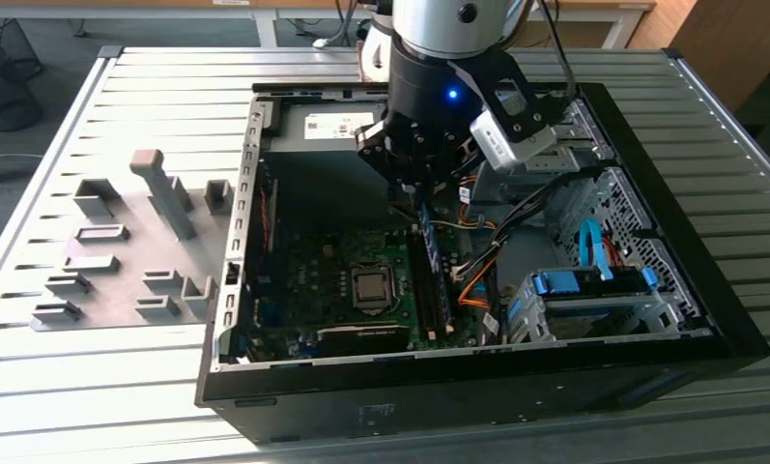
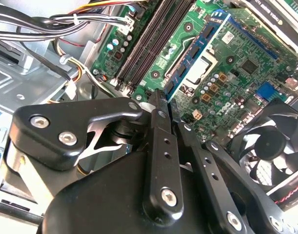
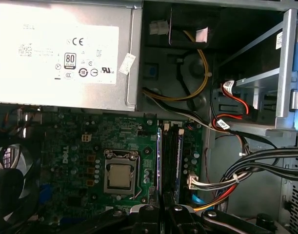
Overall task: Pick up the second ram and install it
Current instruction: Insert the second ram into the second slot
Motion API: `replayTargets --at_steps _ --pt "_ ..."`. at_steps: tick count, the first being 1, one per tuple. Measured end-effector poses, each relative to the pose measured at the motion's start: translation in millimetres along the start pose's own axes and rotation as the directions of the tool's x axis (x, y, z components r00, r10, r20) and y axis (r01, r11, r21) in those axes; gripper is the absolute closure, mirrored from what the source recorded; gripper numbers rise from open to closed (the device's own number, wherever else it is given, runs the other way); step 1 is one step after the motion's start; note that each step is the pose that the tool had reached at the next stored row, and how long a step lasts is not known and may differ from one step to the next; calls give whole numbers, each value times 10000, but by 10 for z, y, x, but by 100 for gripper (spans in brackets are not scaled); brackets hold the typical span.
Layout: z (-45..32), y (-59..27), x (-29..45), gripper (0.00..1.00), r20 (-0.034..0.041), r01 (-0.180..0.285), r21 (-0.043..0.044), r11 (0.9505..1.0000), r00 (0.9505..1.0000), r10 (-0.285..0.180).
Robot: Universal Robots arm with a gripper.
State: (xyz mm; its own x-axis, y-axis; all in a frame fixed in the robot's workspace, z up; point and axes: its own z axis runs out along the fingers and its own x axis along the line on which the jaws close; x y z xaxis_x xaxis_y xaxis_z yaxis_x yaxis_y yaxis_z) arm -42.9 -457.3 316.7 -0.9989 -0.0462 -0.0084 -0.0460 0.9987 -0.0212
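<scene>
The black two-finger gripper (image 1: 422, 200) is hanging inside the open black computer case (image 1: 694, 290), fingers pinched nearly together on the top edge of the long thin blue ram stick (image 3: 161, 163). That stick is standing on edge directly below the fingertips, held in the air above the green motherboard (image 3: 75, 141), just beside the silver processor socket (image 3: 119, 174).

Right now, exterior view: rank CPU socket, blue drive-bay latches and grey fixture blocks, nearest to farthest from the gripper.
1. CPU socket, on the motherboard just below the gripper.
2. Blue drive-bay latches, toward the exterior view's right, inside the case.
3. Grey fixture blocks, outside the case, at the exterior view's left.
</scene>
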Motion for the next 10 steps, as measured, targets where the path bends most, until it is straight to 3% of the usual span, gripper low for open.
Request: replayTargets --at_steps 10 --pt "134 1 -35 86 -27 -6 4 10000 10000 6"
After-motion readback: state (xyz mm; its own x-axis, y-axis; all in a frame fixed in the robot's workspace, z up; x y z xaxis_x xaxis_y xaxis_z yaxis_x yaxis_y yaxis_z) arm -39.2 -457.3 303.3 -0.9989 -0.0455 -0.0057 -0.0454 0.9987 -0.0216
